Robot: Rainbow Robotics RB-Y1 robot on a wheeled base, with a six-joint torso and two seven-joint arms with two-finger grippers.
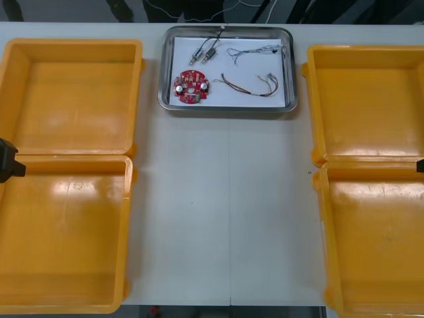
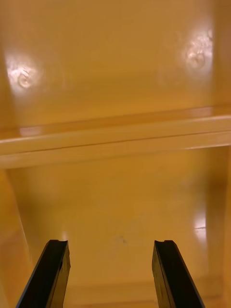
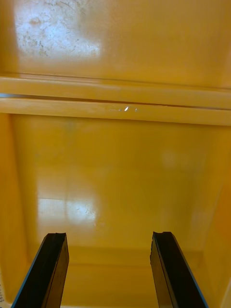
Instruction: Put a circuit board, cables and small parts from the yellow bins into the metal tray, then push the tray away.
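Wide open, the left claw (image 3: 109, 236): black fingers (image 3: 50, 269) well apart, gripping nothing. Hung over the glossy floor of a square yellow plastic bin (image 3: 115, 183), with two touching rims and the floor of a neighbouring bin beyond the fingertips. Likewise spread wide and holding nothing, the right claw (image 2: 110, 243), over another glossy bin floor, again with a double rim and a second bin past the tips.

From above, little of either arm: a black piece of the left arm (image 1: 6, 161) cut off at the picture's edge where the two left bins meet, and a smaller black sliver of the right arm (image 1: 420, 165) at the matching seam on the right.

Seen from above but not from the wrists: a shallow rectangular metal tray (image 1: 227, 107), white inside, at the far middle of the table, between the two far bins. Inside it:
- a round red circuit board (image 1: 191, 87) toward the near left corner;
- two small metal parts (image 1: 204, 52), side by side and tilted, just beyond the board;
- a red and yellow cable (image 1: 248, 87) curved across the near right part;
- a thin pale cable (image 1: 255, 50) beyond that, too fine to tell its colours;
- a dark lead (image 1: 218, 33) from the small parts to the tray's far rim.

Four bins in all: far left bin (image 1: 79, 99), near left bin (image 1: 66, 238), far right bin (image 1: 364, 99), near right bin (image 1: 377, 245), the near pair cut off at the picture's edges. Between them the light table (image 1: 225, 212), with a faint seam down its middle. Beyond its far edge, a dark strip of room, too dim to make out.
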